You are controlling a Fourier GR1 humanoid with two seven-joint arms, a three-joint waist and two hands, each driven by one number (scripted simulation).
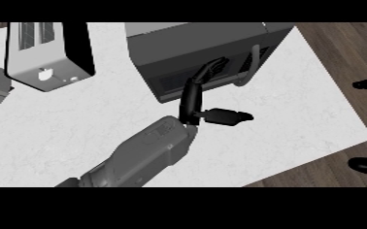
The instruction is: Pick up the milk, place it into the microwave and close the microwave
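Observation:
The dark grey microwave [204, 41] stands at the back of the white counter with its door shut; its pale handle [252, 67] runs down the door's right side. My left hand [191, 103] reaches up from the lower left, open. Its straight fingers [210, 71] rest against the door's front just left of the handle, and the thumb [229, 117] sticks out to the right above the counter. No milk shows anywhere. My right hand is out of the picture except for its black fingertips at the right border.
A white and black toaster-like appliance [50, 53] stands at the back left. The counter [287, 121] ends in a slanted edge at the right, with wooden floor beyond and my right hand's dark fingertips [359, 84] at the right border.

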